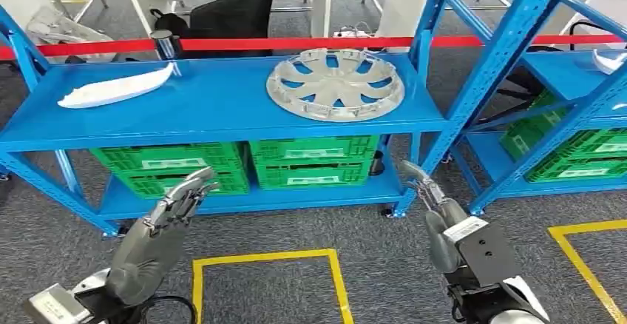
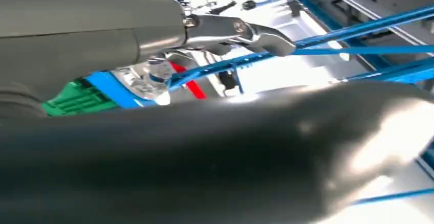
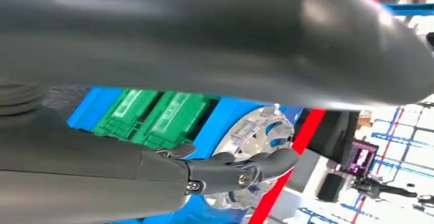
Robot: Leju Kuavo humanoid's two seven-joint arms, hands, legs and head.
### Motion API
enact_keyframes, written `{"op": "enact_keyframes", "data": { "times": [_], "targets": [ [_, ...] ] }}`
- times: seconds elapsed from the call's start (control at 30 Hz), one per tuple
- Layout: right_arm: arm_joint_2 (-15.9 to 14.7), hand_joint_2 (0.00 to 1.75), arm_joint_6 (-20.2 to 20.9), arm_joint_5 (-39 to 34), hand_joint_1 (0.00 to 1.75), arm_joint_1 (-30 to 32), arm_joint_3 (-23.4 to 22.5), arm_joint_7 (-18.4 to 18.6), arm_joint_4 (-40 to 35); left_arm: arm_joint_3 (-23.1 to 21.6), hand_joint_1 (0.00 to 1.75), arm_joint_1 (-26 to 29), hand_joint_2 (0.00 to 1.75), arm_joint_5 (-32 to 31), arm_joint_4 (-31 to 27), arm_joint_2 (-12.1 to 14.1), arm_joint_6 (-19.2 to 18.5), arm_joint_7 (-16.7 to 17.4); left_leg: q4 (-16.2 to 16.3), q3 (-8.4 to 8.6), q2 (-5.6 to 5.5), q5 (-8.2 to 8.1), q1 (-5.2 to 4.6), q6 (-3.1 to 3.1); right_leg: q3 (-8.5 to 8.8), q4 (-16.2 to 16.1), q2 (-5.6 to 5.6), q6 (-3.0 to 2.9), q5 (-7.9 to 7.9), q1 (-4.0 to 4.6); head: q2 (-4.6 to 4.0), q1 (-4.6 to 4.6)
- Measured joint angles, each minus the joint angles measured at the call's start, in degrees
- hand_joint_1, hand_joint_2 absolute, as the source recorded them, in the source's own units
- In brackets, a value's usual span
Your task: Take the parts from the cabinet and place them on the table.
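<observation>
Silver hubcap [image 1: 335, 84] lies flat on blue rack's top shelf [image 1: 222, 106], upper centre of frame; white trim part [image 1: 117, 88] upper left on same shelf. Left hand [image 1: 174, 209] lower left, right hand [image 1: 436, 209] lower right, both empty, fingers extended, below shelf edge. Green crates [image 1: 244, 165] underneath.

Both arms reach forward; the left hand [image 1: 176, 207] and the right hand [image 1: 432, 204] are empty, fingers extended apart.

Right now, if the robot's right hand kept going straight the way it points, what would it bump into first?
Probably the blue shelf's front edge, just under the silver wheel cover. The right hand points up toward it, though depth is hard to judge.
</observation>
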Motion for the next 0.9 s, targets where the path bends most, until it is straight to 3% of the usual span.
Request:
{"op": "enact_keyframes", "data": {
  "times": [0.03,0.07,0.1,0.13,0.2,0.23,0.27,0.33,0.37,0.43,0.53,0.57,0.6,0.63,0.7,0.73,0.77,0.8,0.87,0.9],
  "targets": [
    [0.0,0.0,0.0,0.0,0.0,0.1,0.0,0.0,0.0,0.0,0.0,0.0,0.0,0.0,0.0,0.0,0.0,0.0,0.0,0.18,-0.01,-0.3,-0.24,0.19,-2.74,3.6,0.0,-0.18,-1.57,0.19,0.0,0.0],
    [0.0,0.0,-0.1,0.0,0.0,0.2,0.0,0.0,0.0,0.0,0.0,0.0,0.0,0.0,0.1,0.0,0.0,0.0,0.0,0.57,-0.04,-0.69,-0.52,0.33,-4.44,4.8,0.0,-0.41,-1.48,0.37,0.0,0.0],
    [0.0,0.0,-0.2,0.0,0.0,0.2,0.0,0.0,0.0,0.0,0.0,0.1,0.0,0.0,0.1,0.0,0.0,0.0,0.0,1.11,-0.1,-1.08,-0.76,0.43,-4.61,3.4,0.0,-0.79,0.16,0.61,0.0,0.0],
    [-0.1,0.0,-0.3,0.0,0.0,0.3,0.0,0.0,0.0,0.0,0.0,0.0,0.0,0.0,0.1,0.0,0.0,0.0,0.0,1.79,-0.15,-1.52,-1.01,0.45,-3.7,0.1,0.01,-1.33,3.04,0.88,0.0,0.0],
    [-0.1,0.0,-0.6,0.0,0.0,0.3,-0.1,0.0,0.0,0.0,0.0,0.0,0.0,0.0,0.1,0.0,-0.1,0.0,0.0,3.25,-0.16,-2.52,-1.37,0.44,-0.15,-9.8,0.0,-2.98,9.87,1.82,0.0,-0.02],
    [-0.1,0.0,-0.7,0.1,0.0,0.4,-0.2,-0.1,0.0,0.0,0.0,0.0,0.0,0.0,0.1,0.0,-0.2,0.0,0.1,3.75,-0.14,-2.91,-1.6,0.27,0.28,-11.3,-0.08,-3.56,9.56,2.34,0.0,-0.07],
    [-0.2,0.0,-0.7,0.1,0.0,0.6,-0.2,-0.2,0.0,0.0,0.0,0.0,0.0,0.0,0.2,-0.1,-0.2,0.0,0.1,3.5,-0.26,-3.18,-1.56,-0.12,0.16,-11.4,-0.07,-3.41,6.51,2.45,0.0,0.02],
    [-0.2,0.0,-0.8,0.1,0.0,0.9,-0.2,-0.2,-0.1,0.0,0.0,0.0,0.0,0.0,0.2,-0.1,-0.3,0.0,0.8,3.88,-0.14,-2.97,-1.59,-0.79,0.64,-12.3,-0.03,-4.04,8.91,2.29,0.0,0.0],
    [-0.2,0.0,-0.8,0.1,0.0,0.9,-0.2,-0.2,0.0,0.0,0.0,-0.1,0.0,0.0,0.2,-0.1,-0.3,0.0,0.9,4.42,-0.19,-3.18,-1.71,-1.06,1.55,-12.3,0.03,-4.47,8.91,1.97,0.0,-0.02],
    [-0.1,0.0,-0.8,0.1,0.0,0.9,-0.2,-0.2,-0.1,0.0,0.0,-0.2,0.0,0.0,0.1,0.0,-0.3,0.0,4.0,3.39,-0.05,-4.52,-1.64,-1.66,2.9,-12.8,-0.14,-4.87,8.69,1.56,0.0,-0.33],
    [-0.1,0.0,-0.8,0.2,0.0,0.9,-0.2,-0.2,-0.1,0.0,0.0,-0.1,0.0,0.0,0.2,0.0,-0.3,0.0,14.9,-3.75,-0.03,-9.71,-0.74,-2.84,3.38,-12.9,-0.15,-4.86,7.89,1.39,0.0,-0.35],
    [-0.1,0.0,-0.8,0.2,0.0,0.9,-0.2,-0.2,-0.1,0.0,0.0,-0.1,0.0,0.0,0.2,0.1,-0.3,0.0,16.9,-5.57,-0.02,-10.1,-0.53,-3.05,3.58,-12.8,-0.12,-4.75,7.61,1.3,0.0,-0.35],
    [-0.1,0.0,-0.7,0.2,0.0,1.0,-0.2,-0.2,-0.1,0.0,0.0,0.0,0.0,0.0,0.2,0.1,-0.3,0.0,16.3,-6.14,-0.01,-8.79,-0.32,-3.22,4.01,-12.8,-0.04,-4.58,7.25,1.15,0.0,-0.33],
    [-0.1,0.0,-0.7,0.2,0.0,1.0,-0.2,-0.2,-0.1,0.0,0.0,0.0,0.0,0.0,0.2,0.1,-0.3,0.0,13.8,-5.59,0.01,-6.43,-0.15,-3.35,4.5,-12.8,-0.01,-4.36,6.9,0.99,0.0,-0.35],
    [-0.1,0.0,-0.7,0.2,0.0,1.0,-0.2,-0.2,-0.1,0.0,0.0,0.0,0.0,0.0,0.1,0.2,-0.3,0.0,3.6,-2.03,0.1,1.26,0.25,-3.74,5.96,-12.7,-0.01,-3.75,5.83,0.64,0.0,-0.35],
    [-0.1,0.0,-0.7,0.2,0.0,1.0,-0.2,-0.2,-0.1,0.0,0.0,0.1,0.0,0.0,0.2,0.2,-0.3,0.0,1.9,-1.32,0.04,1.44,0.27,-3.83,6.12,-12.8,-0.03,-3.39,5.46,0.61,0.0,-0.35],
    [-0.1,0.0,-0.7,0.2,0.0,0.9,-0.2,-0.2,-0.1,0.0,0.0,0.1,0.0,0.0,0.2,0.2,-0.3,0.0,0.5,-1.86,0.22,-0.76,-0.16,-3.21,5.9,-12.5,0.01,-3.02,5.38,0.72,0.0,-0.67],
    [-0.1,0.0,-0.7,0.1,0.0,0.9,-0.3,-0.2,-0.1,0.0,0.0,0.3,0.0,0.0,0.2,0.2,-0.3,0.0,0.9,-1.71,0.31,0.51,-0.14,-2.49,5.65,-12.6,-0.06,-2.59,5.1,0.79,0.0,-0.55],
    [-0.1,0.0,-0.7,0.2,0.0,0.9,-0.3,-0.3,-0.1,0.0,0.0,0.4,0.0,0.0,0.1,0.2,-0.3,0.0,1.2,-1.61,0.07,0.33,-0.35,-1.67,6.2,-12.9,-0.19,-1.76,4.71,0.74,0.0,-0.48],
    [-0.1,0.0,-0.7,0.1,0.0,0.9,-0.4,-0.4,-0.2,0.0,0.0,0.4,0.0,0.0,-0.1,0.2,-0.3,0.0,0.7,-0.98,0.07,0.39,0.03,-1.2,6.65,-12.8,-0.13,-1.35,4.18,0.6,0.0,-0.5]
  ]
}}
